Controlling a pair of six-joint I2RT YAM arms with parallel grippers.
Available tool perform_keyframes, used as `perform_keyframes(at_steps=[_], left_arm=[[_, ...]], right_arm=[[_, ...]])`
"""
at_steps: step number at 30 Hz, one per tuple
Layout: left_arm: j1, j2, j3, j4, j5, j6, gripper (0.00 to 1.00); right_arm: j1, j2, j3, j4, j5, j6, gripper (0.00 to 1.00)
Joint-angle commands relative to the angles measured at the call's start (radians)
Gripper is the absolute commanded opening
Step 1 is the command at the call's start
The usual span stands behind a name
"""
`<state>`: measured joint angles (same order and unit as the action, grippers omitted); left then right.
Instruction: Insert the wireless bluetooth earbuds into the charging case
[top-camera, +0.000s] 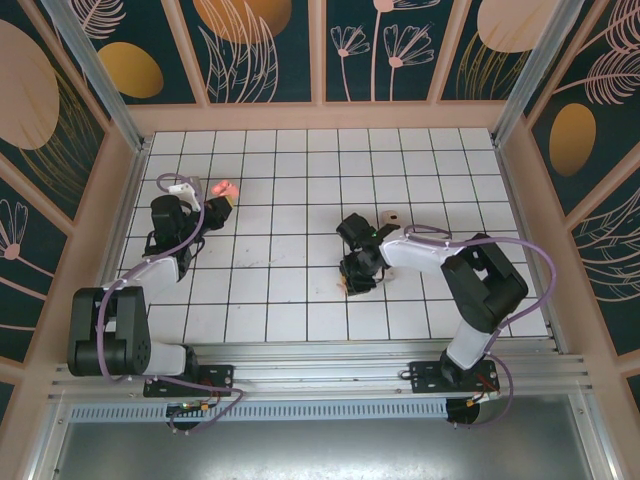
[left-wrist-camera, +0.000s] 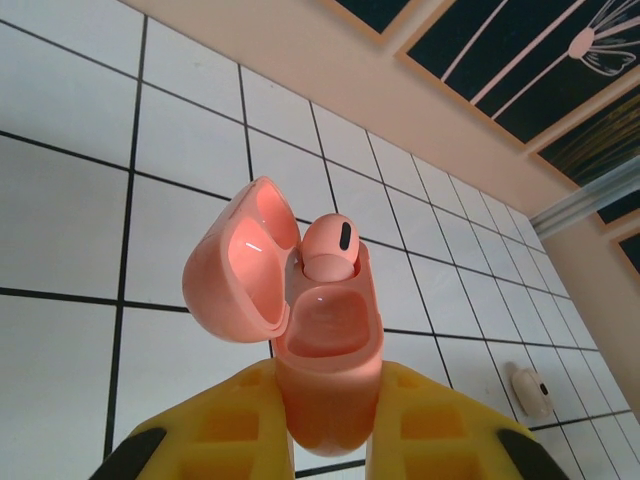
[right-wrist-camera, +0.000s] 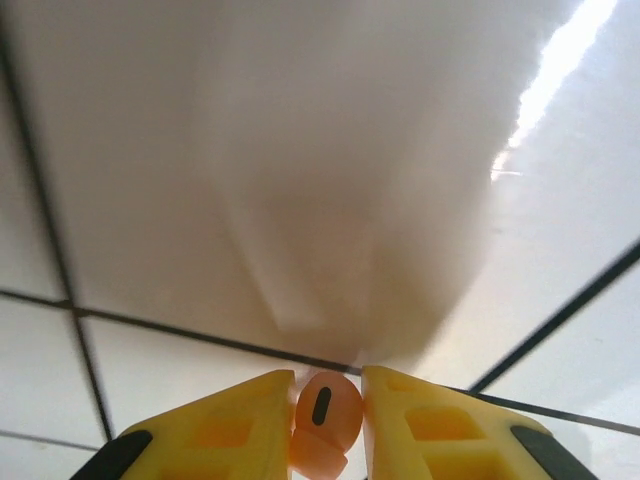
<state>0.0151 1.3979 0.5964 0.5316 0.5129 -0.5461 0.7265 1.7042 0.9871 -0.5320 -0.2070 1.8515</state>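
Charging case (left-wrist-camera: 330, 345) (lid open) in left claw (left-wrist-camera: 328, 425), one earbud (left-wrist-camera: 330, 247) inside.

Charging case (left-wrist-camera: 325, 390): salmon-pink, glossy, rounded. Sits far left of the tiles, held upright w/ its lower body clamped in left gripper (left-wrist-camera: 325, 445). Lid (left-wrist-camera: 240, 270) is hinged open, swung left. Seated earbud (left-wrist-camera: 330, 250): pink w/ dark oval spot, head poking out of the case top, next to the lid. Held earbud (right-wrist-camera: 322, 415): orange-pink, dark oval facing cam, pinched in right gripper (right-wrist-camera: 327, 400), close over a tile approx mid-table. Loose earbud (top-camera: 390, 214): paler pink, lying on a tile right of centre, well apart from the case.
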Motion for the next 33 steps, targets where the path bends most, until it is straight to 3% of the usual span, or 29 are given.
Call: perform_keyframes(at_steps=[1, 7, 11, 16, 26, 33], left_arm=[[0.000, 0.011, 0.025, 0.050, 0.065, 0.047, 0.06], [-0.049, 0.007, -0.007, 0.120, 0.151, 0.121, 0.06], [-0.135, 0.025, 0.048, 0.016, 0.224, 0.234, 0.07], [-0.187, 0.029, 0.075, -0.006, 0.305, 0.260, 0.06], [-0.221, 0.028, 0.196, -0.304, 0.430, 0.493, 0.07], [-0.256, 0.073, 0.219, -0.321, 0.531, 0.526, 0.07]], right_arm=[[0.006, -0.079, 0.028, -0.053, 0.163, -0.139, 0.24], [0.001, -0.174, 0.021, 0.007, 0.299, -0.396, 0.24], [-0.030, -0.245, -0.017, 0.186, 0.341, -0.697, 0.24], [-0.042, -0.345, -0.040, 0.319, 0.393, -0.980, 0.24], [-0.047, -0.420, -0.063, 0.533, 0.305, -1.342, 0.24], [-0.047, -0.437, -0.065, 0.644, 0.230, -1.537, 0.24]])
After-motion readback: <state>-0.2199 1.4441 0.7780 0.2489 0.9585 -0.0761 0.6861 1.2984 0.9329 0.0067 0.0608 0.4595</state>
